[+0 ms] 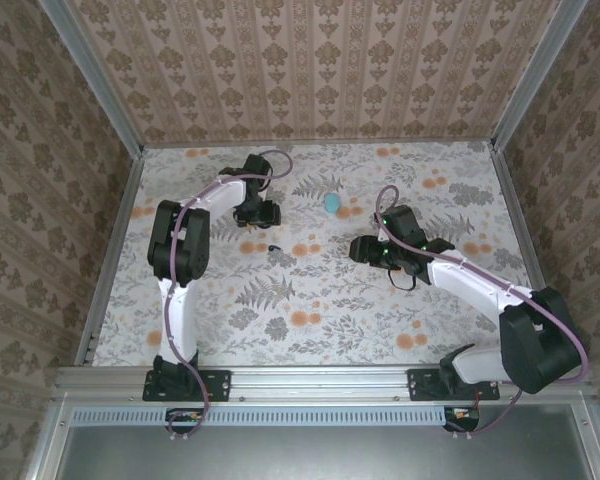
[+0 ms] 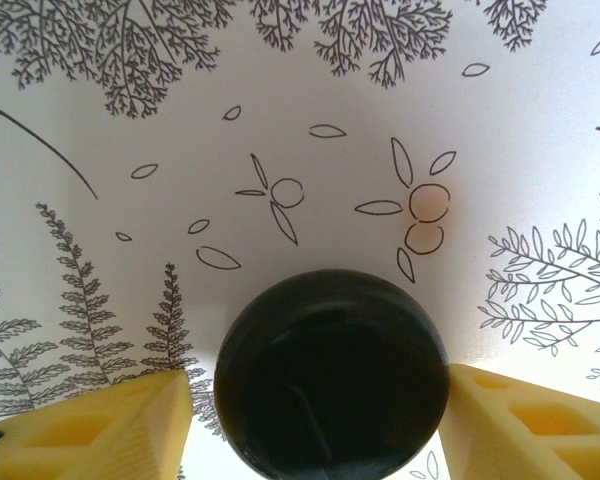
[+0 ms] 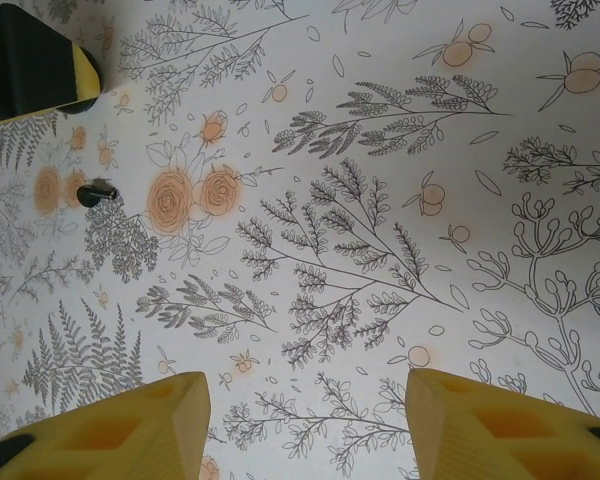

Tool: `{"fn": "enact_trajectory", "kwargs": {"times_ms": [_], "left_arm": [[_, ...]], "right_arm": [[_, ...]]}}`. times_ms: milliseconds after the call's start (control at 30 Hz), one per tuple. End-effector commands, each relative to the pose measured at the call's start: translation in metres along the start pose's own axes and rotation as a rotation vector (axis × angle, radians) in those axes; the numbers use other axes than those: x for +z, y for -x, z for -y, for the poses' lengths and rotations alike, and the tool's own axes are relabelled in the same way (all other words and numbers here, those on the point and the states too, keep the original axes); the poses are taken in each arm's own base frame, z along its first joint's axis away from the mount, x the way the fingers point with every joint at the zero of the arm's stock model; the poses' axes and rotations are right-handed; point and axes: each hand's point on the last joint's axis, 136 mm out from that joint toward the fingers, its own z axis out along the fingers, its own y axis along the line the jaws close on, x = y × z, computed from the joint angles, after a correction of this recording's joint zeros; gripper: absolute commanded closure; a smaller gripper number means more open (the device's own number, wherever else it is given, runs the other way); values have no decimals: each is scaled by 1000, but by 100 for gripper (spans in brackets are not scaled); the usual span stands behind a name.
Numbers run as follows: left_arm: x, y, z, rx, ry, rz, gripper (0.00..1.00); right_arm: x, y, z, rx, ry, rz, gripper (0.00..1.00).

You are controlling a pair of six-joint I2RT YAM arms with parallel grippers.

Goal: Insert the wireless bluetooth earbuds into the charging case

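One black disc (image 2: 330, 375) sits between the left fingers (image 2: 110, 420).

black disc (image 2: 332, 375) cut off below, earbud (image 3: 98, 192) blurred

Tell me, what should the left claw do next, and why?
Probably close the left gripper: the black round disc sits squarely between its open yellow fingers, a thin gap showing at one side, so a small squeeze should grip it.

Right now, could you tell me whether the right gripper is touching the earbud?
Apart: the right wrist view shows bare table between the earbud and the right gripper.
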Motion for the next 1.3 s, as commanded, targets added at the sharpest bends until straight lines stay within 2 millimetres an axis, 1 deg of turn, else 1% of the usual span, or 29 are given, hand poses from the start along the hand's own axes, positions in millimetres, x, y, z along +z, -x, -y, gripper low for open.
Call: {"fn": "enact_trajectory", "kwargs": {"times_ms": [0, 200, 300, 400, 500, 567, 600, 700, 800, 867, 967, 1000, 1067, 1133, 1267], "left_arm": [[16, 5, 6, 40, -3, 1, 36], [12, 7, 13, 63, -7, 10, 44], [10, 6, 16, 86, -3, 10, 50], [6, 3, 19, 105, 2, 8, 53], [-3, 2, 25, 136, 0, 24, 54], [-13, 4, 29, 159, -19, 43, 54], [-16, -2, 46, 204, -43, 46, 54], [-31, -11, 76, 309, -150, 70, 55], [-47, -30, 113, 466, -270, 80, 56], [-57, -47, 138, 587, -340, 92, 56], [-65, -79, 166, 766, -405, 90, 56], [-66, -87, 172, 817, -417, 87, 55], [-64, -111, 183, 919, -436, 53, 53], [-61, -130, 189, 1000, -454, 26, 52], [-56, -167, 195, 1203, -452, -20, 47]], "right_arm": [[-7, 1, 1, -13, -8, 28, 45], [-12, 2, 1, -13, -8, 39, 45], [-14, 2, 0, -7, -5, 44, 44], [-15, 1, -1, 11, 8, 44, 44], [-19, 2, 1, 47, 22, 52, 43], [-22, 4, 5, 72, 31, 58, 43], [-24, 6, 7, 81, 35, 61, 42], [-34, 10, 14, 108, 42, 73, 41], [-43, 13, 19, 143, 78, 72, 40], [-47, 14, 22, 171, 108, 59, 40], [-52, 14, 30, 215, 130, 41, 40], [-54, 13, 34, 229, 134, 40, 40], [-57, 10, 41, 258, 138, 35, 39], [-59, 6, 48, 279, 133, 28, 39], [-59, -11, 60, 297, 106, -20, 39]]}}
